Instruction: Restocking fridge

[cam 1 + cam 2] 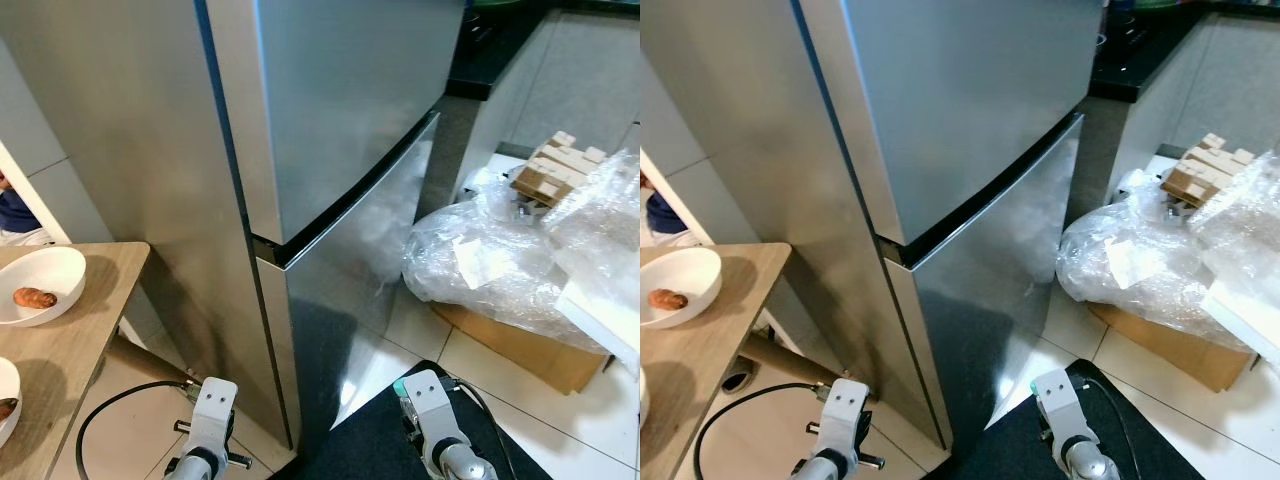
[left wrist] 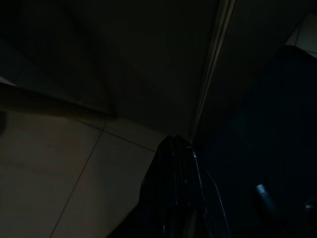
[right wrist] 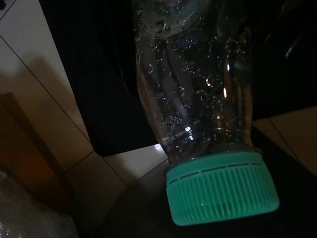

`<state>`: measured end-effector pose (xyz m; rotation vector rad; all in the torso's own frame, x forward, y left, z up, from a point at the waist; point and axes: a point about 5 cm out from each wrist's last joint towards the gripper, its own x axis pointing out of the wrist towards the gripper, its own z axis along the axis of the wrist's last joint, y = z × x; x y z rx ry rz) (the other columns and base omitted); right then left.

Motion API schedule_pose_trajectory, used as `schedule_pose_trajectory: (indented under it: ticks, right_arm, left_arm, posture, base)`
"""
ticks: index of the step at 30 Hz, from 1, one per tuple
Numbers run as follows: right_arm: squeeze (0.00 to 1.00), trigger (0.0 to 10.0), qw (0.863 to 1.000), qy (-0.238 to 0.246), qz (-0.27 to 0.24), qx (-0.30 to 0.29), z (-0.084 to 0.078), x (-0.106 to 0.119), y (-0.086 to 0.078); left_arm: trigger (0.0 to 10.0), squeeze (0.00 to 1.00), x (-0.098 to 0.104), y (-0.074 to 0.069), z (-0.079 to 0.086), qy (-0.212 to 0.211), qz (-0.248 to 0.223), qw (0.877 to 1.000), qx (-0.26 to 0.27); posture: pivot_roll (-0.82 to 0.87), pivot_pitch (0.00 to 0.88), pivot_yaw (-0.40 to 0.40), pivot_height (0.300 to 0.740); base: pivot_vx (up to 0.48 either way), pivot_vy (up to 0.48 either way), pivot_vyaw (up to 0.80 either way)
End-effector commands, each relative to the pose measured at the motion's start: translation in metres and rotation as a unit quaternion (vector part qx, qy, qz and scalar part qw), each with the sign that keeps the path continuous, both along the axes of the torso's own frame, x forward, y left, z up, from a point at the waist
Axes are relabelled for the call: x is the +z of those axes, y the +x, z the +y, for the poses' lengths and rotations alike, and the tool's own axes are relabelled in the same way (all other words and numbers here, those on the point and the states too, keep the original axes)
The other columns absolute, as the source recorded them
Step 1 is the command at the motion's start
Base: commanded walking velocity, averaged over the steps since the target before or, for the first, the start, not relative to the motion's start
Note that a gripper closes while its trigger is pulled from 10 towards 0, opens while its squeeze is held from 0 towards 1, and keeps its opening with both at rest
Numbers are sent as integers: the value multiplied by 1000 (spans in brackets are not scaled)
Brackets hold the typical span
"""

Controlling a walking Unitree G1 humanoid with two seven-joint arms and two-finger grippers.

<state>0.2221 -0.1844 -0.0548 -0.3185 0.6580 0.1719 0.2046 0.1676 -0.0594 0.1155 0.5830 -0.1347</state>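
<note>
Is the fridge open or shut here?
Shut. Both doors of the fridge sit flush with its body; a dark seam runs between the upper and lower door, and no interior shows.

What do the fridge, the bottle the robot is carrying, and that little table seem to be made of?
The fridge looks like brushed steel or a steel-look finish: silvery, with soft reflections. The bottle seems to be clear plastic, with bubbles showing through and a ribbed green cap, probably plastic as well. The table has a light wood grain, possibly veneer.
</note>
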Motion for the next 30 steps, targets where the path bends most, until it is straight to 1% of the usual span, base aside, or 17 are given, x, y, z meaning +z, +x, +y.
schedule_pose_trajectory:
  ticks: [1, 2, 3, 5, 8, 14, 16, 18, 20, 22, 23, 25, 28, 30]
  right_arm:
    - [0, 10000, 1000, 3, 3, 6, 3, -1, -2]
    - [0, 10000, 1000, 1, -2, 12, 4, 0, 1]
    - [0, 10000, 1000, 1, -2, 12, 4, 0, 1]
    - [0, 10000, 1000, -1, -13, 25, 7, 4, 6]
    - [0, 10000, 999, -4, -26, 46, 12, 9, 13]
    - [0, 10000, 998, -8, -30, 62, 15, 11, 16]
    - [0, 10000, 996, -15, -32, 80, 17, 14, 21]
    - [0, 10000, 996, -15, -32, 80, 17, 14, 21]
    - [0, 10000, 997, -19, -24, 76, 13, 12, 19]
    - [0, 10000, 998, -19, -15, 62, 7, 8, 13]
    - [0, 10000, 998, -18, -12, 55, 4, 7, 10]
    - [0, 10000, 999, -16, -8, 42, 0, 4, 5]
    - [0, 10000, 1000, -15, 0, 26, -5, 1, -1]
    - [0, 10000, 1000, -15, 3, 22, -6, -1, -4]
  left_arm:
    - [10000, 0, 0, -2, 2, 1, -11, 1000, 20]
    - [10000, 0, 3, -1, 7, 11, -24, 999, 34]
    - [10000, 0, 3, -1, 7, 11, -24, 999, 34]
    - [10000, 0, 6, 1, 15, 20, -40, 997, 60]
    - [10000, 0, 9, 2, 21, 17, -55, 995, 82]
    - [10000, 0, 10, 2, 23, 18, -59, 995, 84]
    - [10000, 0, 12, 3, 23, 6, -66, 995, 79]
    - [10000, 0, 12, 3, 23, 6, -66, 995, 79]
    - [10000, 0, 17, 6, 15, -6, -86, 996, 26]
    - [10000, 0, 21, 9, 7, -10, -103, 994, -33]
    - [10000, 0, 23, 10, 5, -11, -108, 993, -52]
    - [10000, 0, 26, 12, 4, -14, -115, 991, -74]
    - [10000, 0, 28, 16, 3, -30, -113, 989, -88]
    - [10000, 0, 30, 19, 3, -31, -114, 988, -96]
  posture:
    - [-102, 67, 41, 740]
    - [-97, 69, 37, 740]
    - [-97, 69, 37, 740]
    - [-95, 69, 33, 740]
    - [-93, 71, 22, 740]
    - [-87, 72, 7, 740]
    - [-72, 72, -14, 740]
    - [-72, 72, -14, 740]
    - [-70, 76, -15, 740]
    - [-72, 79, -9, 740]
    - [-74, 80, -3, 740]
    - [-77, 81, 3, 740]
    - [-82, 81, 10, 740]
    - [-86, 80, 18, 740]
  base:
    - [0, 0, 0]
    - [0, 0, 0]
    - [0, 0, 0]
    - [0, 0, 0]
    - [0, 0, 0]
    - [0, 0, 0]
    - [0, 0, 0]
    - [0, 0, 0]
    - [0, 0, 0]
    - [0, 0, 0]
    - [0, 0, 0]
    - [0, 0, 0]
    - [0, 0, 0]
    - [0, 0, 0]
